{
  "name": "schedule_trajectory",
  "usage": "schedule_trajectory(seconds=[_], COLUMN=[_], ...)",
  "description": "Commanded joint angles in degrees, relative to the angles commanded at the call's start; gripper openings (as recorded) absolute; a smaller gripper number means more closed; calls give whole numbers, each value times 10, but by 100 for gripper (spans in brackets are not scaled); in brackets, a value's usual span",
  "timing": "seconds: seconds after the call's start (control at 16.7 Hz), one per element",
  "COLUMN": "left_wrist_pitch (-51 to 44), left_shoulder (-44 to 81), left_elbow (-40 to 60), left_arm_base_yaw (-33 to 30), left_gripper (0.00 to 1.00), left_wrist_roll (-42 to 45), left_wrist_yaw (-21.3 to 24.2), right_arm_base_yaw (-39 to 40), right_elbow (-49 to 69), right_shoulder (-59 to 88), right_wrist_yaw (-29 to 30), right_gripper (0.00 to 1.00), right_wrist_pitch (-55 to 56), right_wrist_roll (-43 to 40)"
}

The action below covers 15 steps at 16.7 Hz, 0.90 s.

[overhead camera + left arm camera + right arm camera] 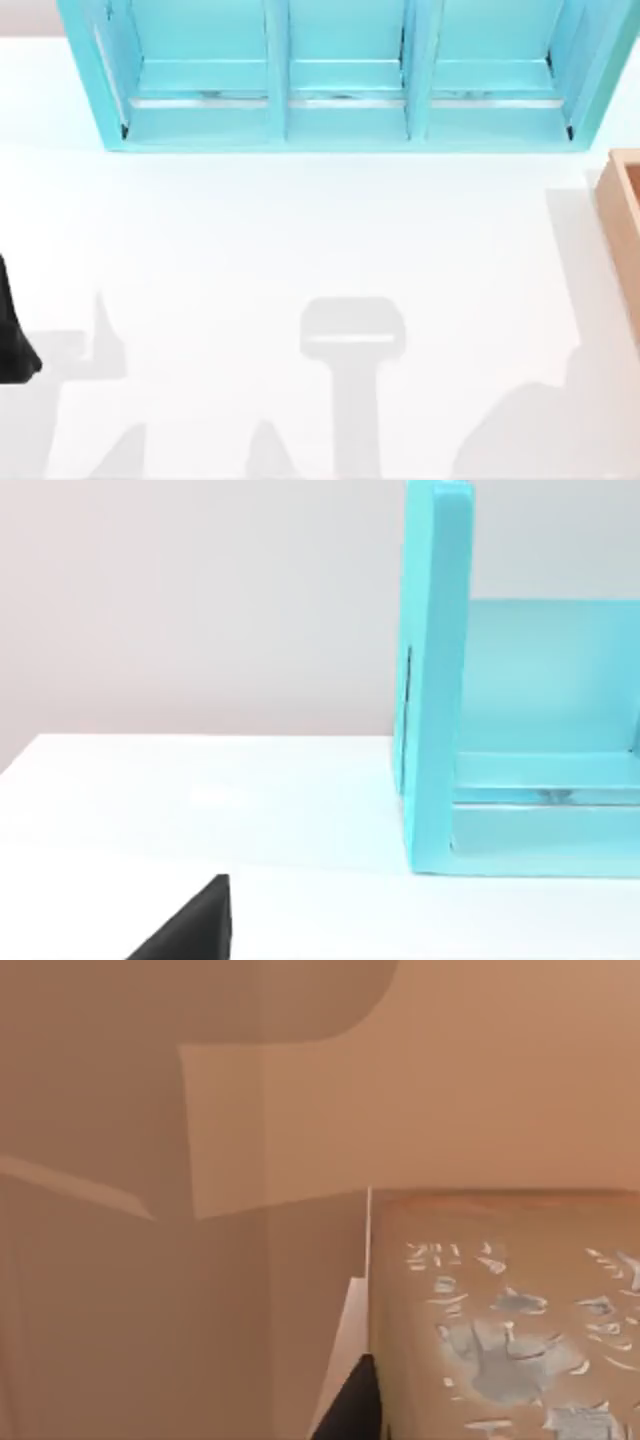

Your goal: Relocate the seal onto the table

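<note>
**Operator:** Right wrist view puts my right gripper (350, 1408) down inside the wooden box (150, 1080), with the seal (500, 1320) just beside it, its pale-flecked face close in front.

**Spotter:** Clamped on it?

**Operator:** I cannot tell. My left arm (12, 330) sits parked at the table's (300, 240) left edge, and I can't tell that hand's state either.

**Spotter:** How will the seal handle?

**Operator:** I judge it rigid, small and light, with smooth sides that could slip. I'd squeeze two opposite flat sides low down, lift straight clear of the box wall, then set it upright on bare table short of the turquoise shelf (340, 60).
</note>
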Motion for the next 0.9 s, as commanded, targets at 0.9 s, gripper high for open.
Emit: schedule_trajectory(seconds=[0.9], left_wrist_pitch=[0], left_shoulder=[0], left_elbow=[0], left_arm_base_yaw=[0], left_gripper=[100], left_wrist_roll=[0], left_wrist_yaw=[0], right_arm_base_yaw=[22], right_elbow=[94], right_shoulder=[10], right_wrist_yaw=[-16], right_gripper=[0], right_wrist_pitch=[-61], right_wrist_roll=[97])
